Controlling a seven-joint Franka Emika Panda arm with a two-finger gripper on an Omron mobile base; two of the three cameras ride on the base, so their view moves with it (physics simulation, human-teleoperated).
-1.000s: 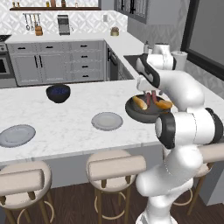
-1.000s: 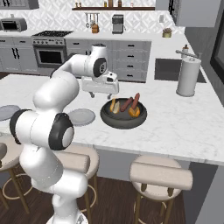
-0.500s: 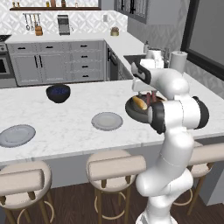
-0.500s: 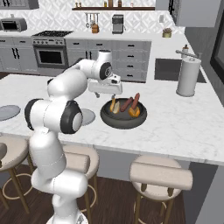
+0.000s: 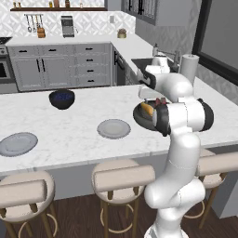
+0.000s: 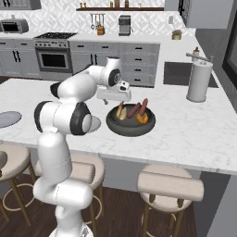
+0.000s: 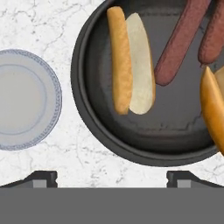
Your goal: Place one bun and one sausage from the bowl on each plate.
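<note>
Nearest to us, in the hand view, we see the gripper (image 7: 112,177) with its two dark fingertips (image 7: 41,178) set far apart at the bottom edge, jaws spread wide and holding nothing. Bare white marble counter (image 7: 65,164) lies between them.

Just beyond the fingertips sits the bowl (image 7: 87,118), wide, shallow and dark. Inside it, toward its left side, lies a bun (image 7: 129,61), split open, its golden crust on the left and its pale cut face on the right. At the bowl's right edge we see part of a second bun (image 7: 213,109), cut off by the frame. Two sausages (image 7: 181,43) lie slanted in the upper right of the bowl, side by side, the right-hand one (image 7: 214,37) partly out of frame.

To the left of the bowl, apart from it, a light-grey plate (image 7: 24,99) rests on the counter with nothing on it.

From the right base view, we see the gripper (image 6: 115,98) hanging over the bowl's (image 6: 129,127) left rim, above the food and not touching it.

Farther along the counter in the left base view, the near plate (image 5: 113,128) lies left of the bowl (image 5: 138,116), and a second plate (image 5: 17,143) sits well apart near the left end. Behind them stands a small deep blue-black bowl (image 5: 62,99). Beyond the arm, a paper towel roll (image 6: 199,78) stands upright.
</note>
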